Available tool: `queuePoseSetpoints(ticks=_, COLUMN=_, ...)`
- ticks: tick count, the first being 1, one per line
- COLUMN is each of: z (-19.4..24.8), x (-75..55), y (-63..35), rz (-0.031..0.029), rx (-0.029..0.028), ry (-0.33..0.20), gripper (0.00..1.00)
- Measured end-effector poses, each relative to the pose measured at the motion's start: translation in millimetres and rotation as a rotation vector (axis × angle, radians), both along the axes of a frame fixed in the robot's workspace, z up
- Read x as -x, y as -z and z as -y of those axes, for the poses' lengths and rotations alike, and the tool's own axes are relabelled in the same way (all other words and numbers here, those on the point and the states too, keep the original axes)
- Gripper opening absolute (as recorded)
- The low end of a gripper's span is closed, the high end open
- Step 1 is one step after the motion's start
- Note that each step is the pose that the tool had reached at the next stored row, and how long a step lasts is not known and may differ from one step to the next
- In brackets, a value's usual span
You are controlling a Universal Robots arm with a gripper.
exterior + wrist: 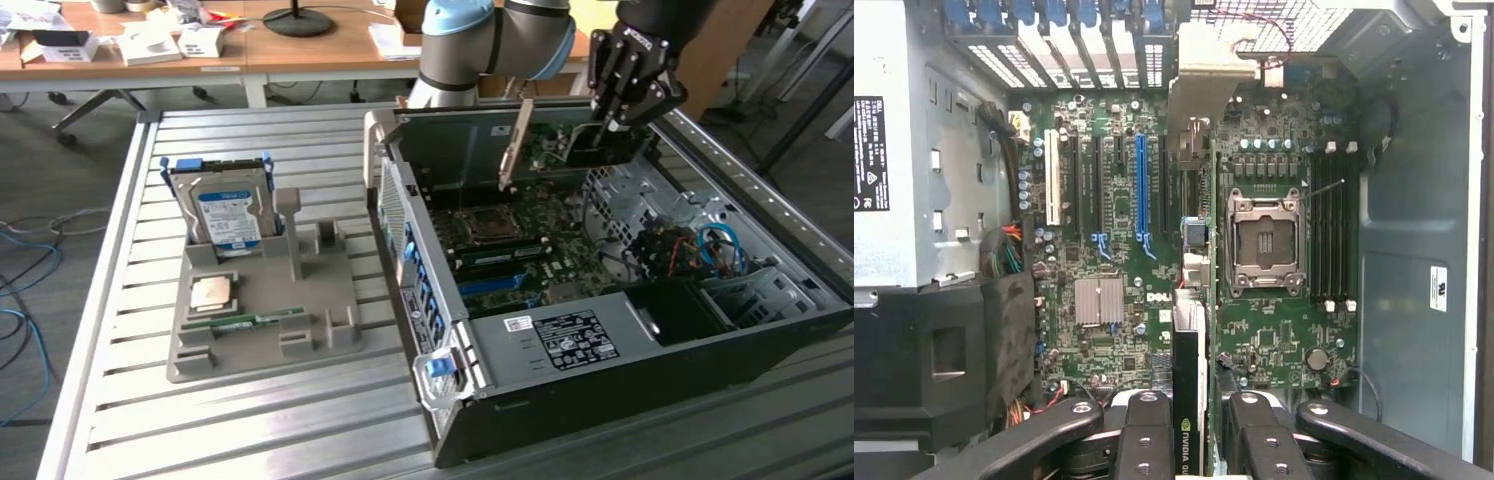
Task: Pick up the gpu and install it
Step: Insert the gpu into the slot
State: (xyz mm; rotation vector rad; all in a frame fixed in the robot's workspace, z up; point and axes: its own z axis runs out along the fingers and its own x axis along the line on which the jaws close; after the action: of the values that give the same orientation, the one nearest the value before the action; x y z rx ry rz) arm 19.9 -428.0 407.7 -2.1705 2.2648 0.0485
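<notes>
Two fingers (1144, 435) of the claw (1199, 420) pinch the edge-on gpu (1187, 345), face hidden.

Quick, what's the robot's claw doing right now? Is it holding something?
Gripper: closed on the gpu, holding it on edge over the open computer case.

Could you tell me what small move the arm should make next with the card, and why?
Probably a short, slow descent. The gripper holds the gpu upright above the motherboard, running parallel to the blue slot and not yet seated. Which slot lies under it I cannot tell.
</notes>
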Motion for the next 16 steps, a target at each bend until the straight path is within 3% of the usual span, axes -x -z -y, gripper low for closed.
queuePoseSetpoints(ticks=16, z=-0.2, x=13.3, y=0.0, rz=0.0011, rx=0.0002, ry=0.000, gripper=0.27)
